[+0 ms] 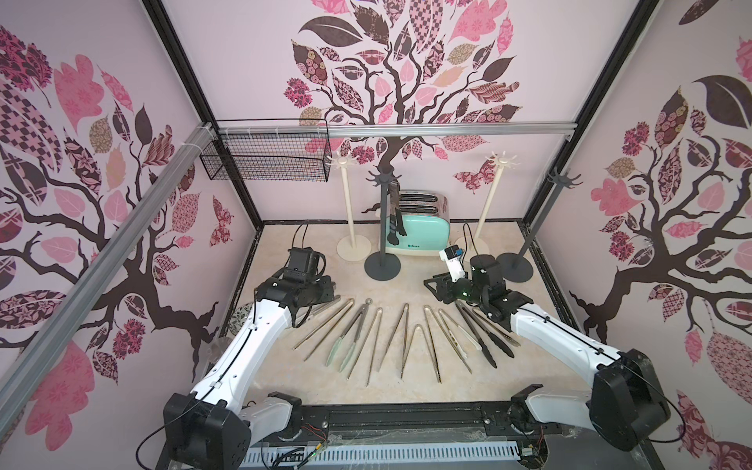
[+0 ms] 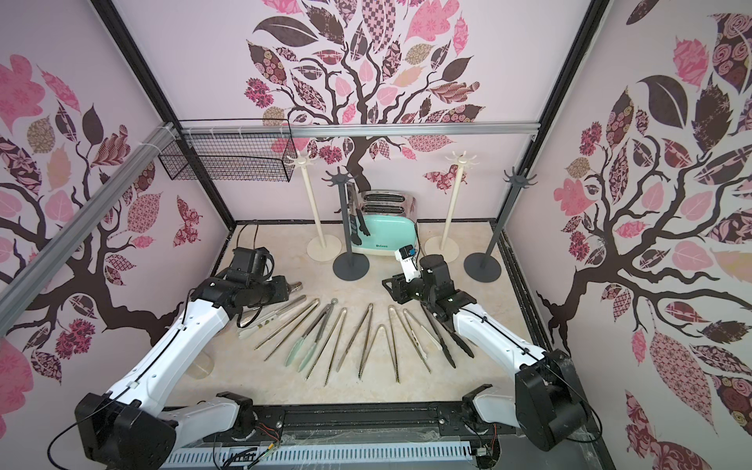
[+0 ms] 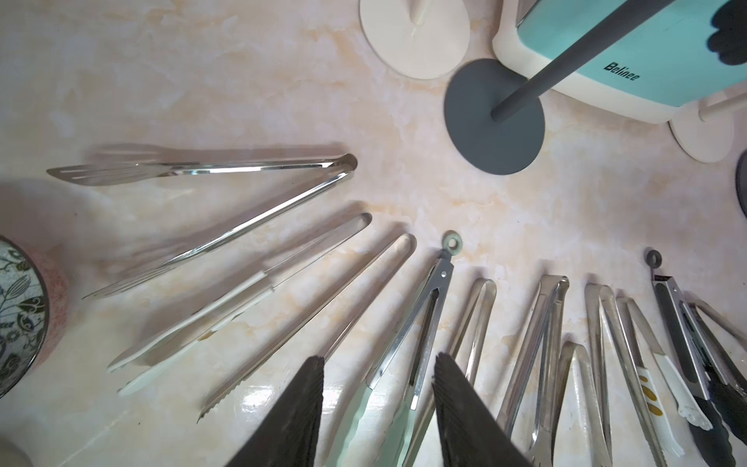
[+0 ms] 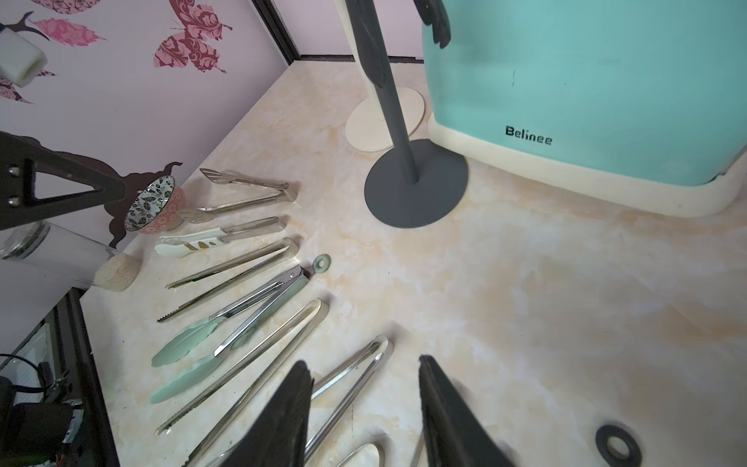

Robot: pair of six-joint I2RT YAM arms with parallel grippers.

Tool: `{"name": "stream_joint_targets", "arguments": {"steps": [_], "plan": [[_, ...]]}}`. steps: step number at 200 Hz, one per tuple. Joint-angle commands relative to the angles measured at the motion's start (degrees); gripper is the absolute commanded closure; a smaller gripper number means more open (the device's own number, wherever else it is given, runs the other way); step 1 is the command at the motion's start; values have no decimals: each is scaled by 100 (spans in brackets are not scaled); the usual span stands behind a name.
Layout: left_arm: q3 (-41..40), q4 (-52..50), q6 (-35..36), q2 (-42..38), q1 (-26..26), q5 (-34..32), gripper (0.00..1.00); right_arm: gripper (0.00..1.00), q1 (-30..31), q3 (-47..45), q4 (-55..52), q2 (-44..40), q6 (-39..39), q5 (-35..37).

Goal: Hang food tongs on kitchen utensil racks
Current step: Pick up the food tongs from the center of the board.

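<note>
Several food tongs (image 1: 401,337) lie fanned out on the marble tabletop, hinges toward the back. A mint-tipped, ring-ended pair (image 3: 408,323) lies directly under my left gripper (image 3: 380,360), which hovers open and empty. My right gripper (image 4: 364,364) is also open and empty, above the hinge of a bare steel pair (image 4: 355,376). Four kitchen utensil racks stand behind: two cream (image 1: 349,203) (image 1: 490,199) and two dark grey (image 1: 382,219) (image 1: 539,219). One black-tipped pair (image 1: 396,221) hangs from the middle dark grey rack. In both top views the grippers face each other over the fan.
A mint toaster (image 1: 423,232) stands at the back between the racks. A black wire basket (image 1: 276,158) hangs on the rear rail at the left. A patterned bowl (image 4: 155,206) and a glass jar (image 4: 72,258) sit by the left wall.
</note>
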Motion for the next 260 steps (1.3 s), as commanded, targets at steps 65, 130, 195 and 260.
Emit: {"name": "stream_joint_targets", "arguments": {"steps": [65,130,195,260], "plan": [[1090,-1443,1393,1506,870,156,56,54,-19,-596,521,-411,598,-412],[1430,-1240,2589,2663,914,-108,64,54,-12,-897,789,-456,835,-716],[1856,-847,3231,3518,1133,-376,63,53,-15,-1020,880,-460,827,-863],[2377,-1105,3521,4163,1209,-602,62,53,-14,-1041,898,-389,769,-867]]}}
